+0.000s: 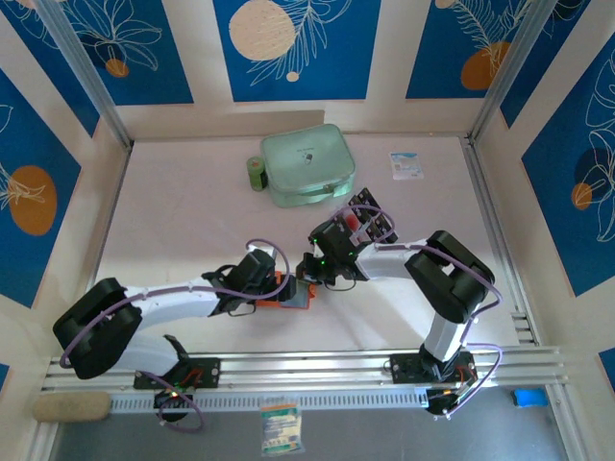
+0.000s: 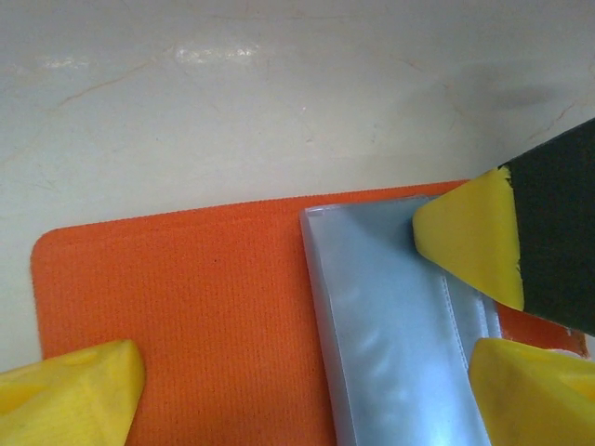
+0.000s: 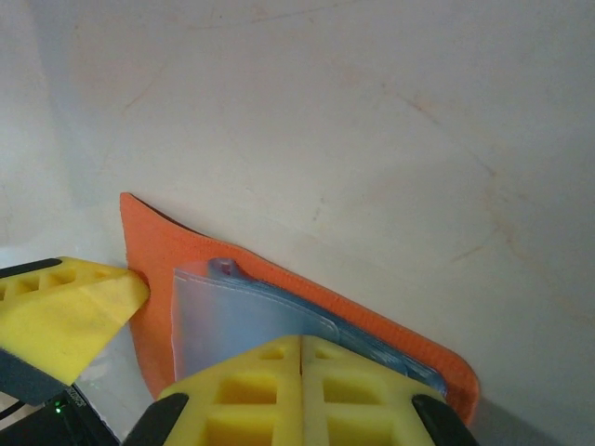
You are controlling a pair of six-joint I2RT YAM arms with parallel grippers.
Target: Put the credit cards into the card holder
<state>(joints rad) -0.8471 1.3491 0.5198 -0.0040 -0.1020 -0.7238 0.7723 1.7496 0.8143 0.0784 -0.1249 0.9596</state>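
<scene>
Right gripper [image 3: 302, 376] jaws pressed together, tips on the clear pocket [image 2: 400, 334] of the opened card holder [image 2: 186, 307]. Left gripper [image 2: 302, 395] jaws wide apart, straddling the holder on the surface [image 2: 279, 93] — no card held. Step in hand looks like readying the pocket; next move calls for fetching one of the credit cards [image 1: 370, 219] near the mint case [image 1: 307, 165].

Nothing legible anywhere. Faint dark print on the lid of the mint-green zip case [image 1: 306, 163], at 12 o'clock on the worktop [image 1: 192, 221], too small to read. Blue printing on the white packet [image 1: 406, 165] at 1 o'clock, blurred beyond reading. White markings on the black and red credit cards [image 1: 370, 216], just toward 2 o'clock from centre, not resolvable into letters or digits. Coloured label on the green-and-white packet [image 1: 281, 427] at 6 o'clock, below the rail, equally unreadable.
</scene>
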